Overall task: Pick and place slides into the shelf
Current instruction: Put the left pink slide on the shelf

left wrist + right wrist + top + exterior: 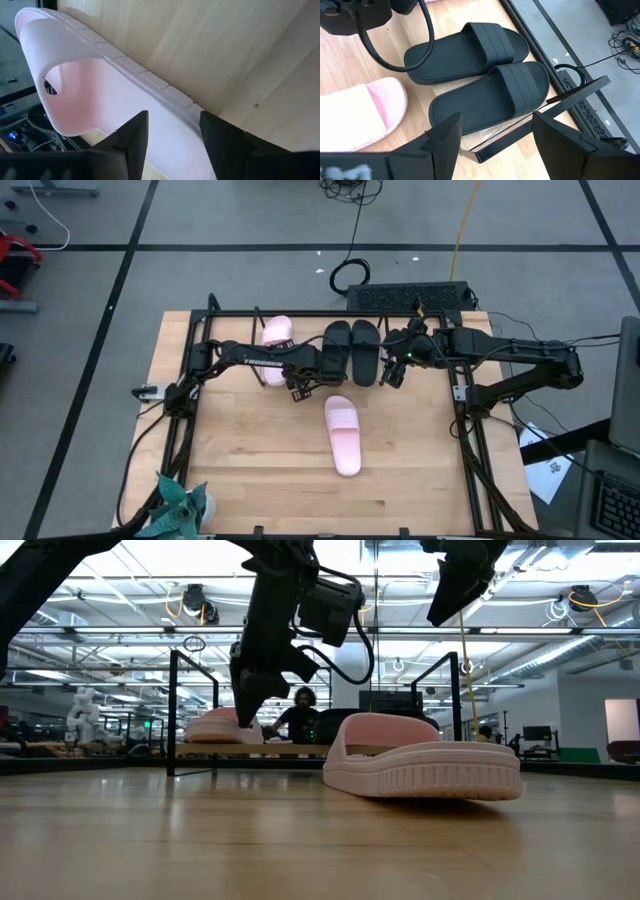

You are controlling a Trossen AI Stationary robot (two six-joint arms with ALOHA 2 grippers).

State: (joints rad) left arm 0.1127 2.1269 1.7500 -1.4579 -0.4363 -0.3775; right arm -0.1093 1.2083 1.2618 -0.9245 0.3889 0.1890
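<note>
One pale pink slide (275,340) lies at the left end of the shelf (300,313), partly under my left arm. Two black slides (350,350) lie side by side to its right on the shelf's board (485,65). The second pink slide (343,435) rests sole-down on the table's middle (420,765). My left gripper (300,387) is open and low over the shelved pink slide (100,95). Its fingers stand to either side of the slide's heel half, by the ribbed sole rim (150,80). My right gripper (497,135) is open, raised above the right black slide (490,95). My left gripper comes at the pink slide from above with open fingers over its footbed (170,145). I cannot tell whether the fingers touch it.
A larger black frame (465,430) stands around the table. A black keyboard-like box (410,295) sits beyond the far edge. A green crumpled thing (180,505) lies at the near left corner. Bare wood (260,460) spreads over the near half. A person (300,715) sits far behind.
</note>
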